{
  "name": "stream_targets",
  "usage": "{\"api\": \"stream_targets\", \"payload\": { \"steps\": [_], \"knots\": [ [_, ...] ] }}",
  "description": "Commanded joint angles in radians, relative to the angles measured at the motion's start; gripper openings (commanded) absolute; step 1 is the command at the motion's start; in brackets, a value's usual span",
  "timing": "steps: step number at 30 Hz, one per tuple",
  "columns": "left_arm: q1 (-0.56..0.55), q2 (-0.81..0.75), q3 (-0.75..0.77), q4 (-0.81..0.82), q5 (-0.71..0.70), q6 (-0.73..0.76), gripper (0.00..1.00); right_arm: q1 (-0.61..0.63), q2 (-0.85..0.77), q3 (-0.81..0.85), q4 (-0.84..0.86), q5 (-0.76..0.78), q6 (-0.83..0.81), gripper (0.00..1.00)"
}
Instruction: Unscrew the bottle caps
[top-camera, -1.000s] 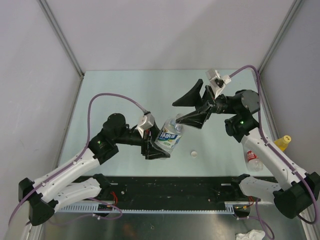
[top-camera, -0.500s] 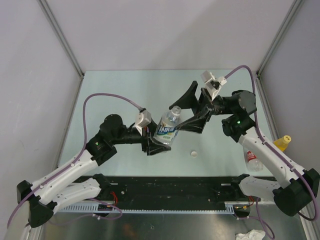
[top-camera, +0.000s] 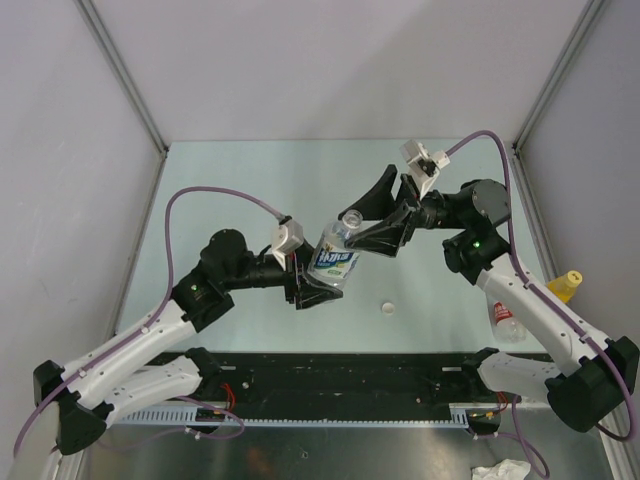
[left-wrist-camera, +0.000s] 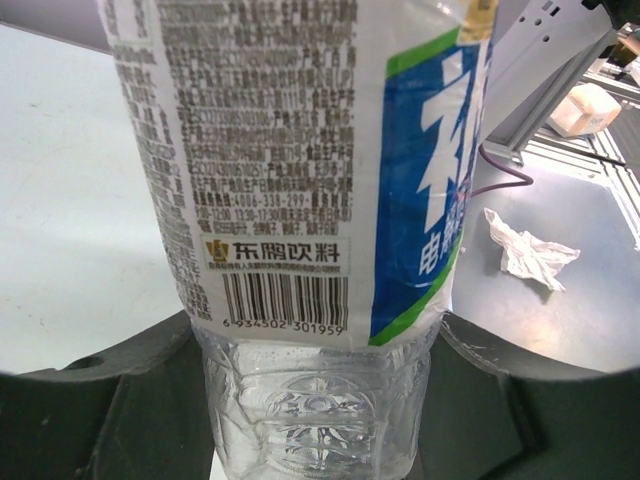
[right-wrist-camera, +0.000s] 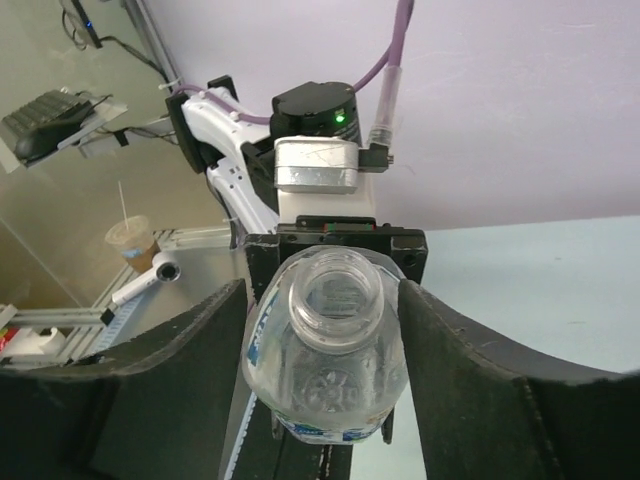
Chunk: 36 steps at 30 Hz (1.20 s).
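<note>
left gripper (top-camera: 318, 290) clamped on bottle (top-camera: 338, 258) base, right gripper (right-wrist-camera: 322, 300) jaws apart, open neck between them, white cap (top-camera: 386, 307) lying well outside

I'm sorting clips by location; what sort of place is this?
Probably a robotics lab test cell: a table boxed in by plain panels, with robot arms bolted at its near edge.

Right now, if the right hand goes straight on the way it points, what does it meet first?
The open, capless neck of the bottle, which stands between the fingers of the right hand with a gap on each side. Behind it sits the left hand holding the bottle, though depth there is unclear.
</note>
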Motion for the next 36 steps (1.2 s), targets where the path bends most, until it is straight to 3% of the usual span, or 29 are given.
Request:
{"api": "stream_targets", "payload": {
  "steps": [1,5,9,11,16,18,21,24,27,36],
  "knots": [
    [0.011,-0.016,0.026,0.034,-0.023,0.006,0.0,0.0,-0.015,0.01,0.012,0.02,0.016,0.59],
    [0.012,-0.012,0.024,0.034,-0.012,0.005,0.0,-0.003,0.0,0.01,0.036,0.022,0.042,0.44],
    [0.011,-0.014,0.02,0.034,-0.019,0.012,0.0,-0.004,0.007,0.01,0.027,0.02,0.045,0.09],
    [0.012,-0.016,0.021,0.034,-0.027,0.013,0.0,-0.006,0.008,0.01,0.011,0.025,0.035,0.02],
    [0.012,-0.022,0.017,0.034,-0.055,0.017,0.1,-0.006,-0.002,0.01,-0.048,0.045,-0.015,0.0],
    [0.012,-0.022,0.017,0.033,-0.069,0.018,0.28,-0.006,-0.005,0.01,-0.067,0.051,-0.032,0.0],
    [0.012,-0.026,0.012,0.025,-0.103,0.015,0.69,-0.007,-0.006,0.01,-0.109,0.063,-0.068,0.0],
    [0.011,-0.036,0.005,0.017,-0.156,0.013,0.93,-0.007,-0.007,0.01,-0.166,0.078,-0.116,0.0],
    [0.012,-0.059,-0.002,0.011,-0.209,0.015,0.99,-0.008,-0.008,0.01,-0.232,0.097,-0.171,0.0],
    [0.012,-0.156,-0.04,-0.016,-0.444,0.037,0.99,-0.01,-0.001,0.01,-0.474,0.221,-0.373,0.0]
  ]
}}
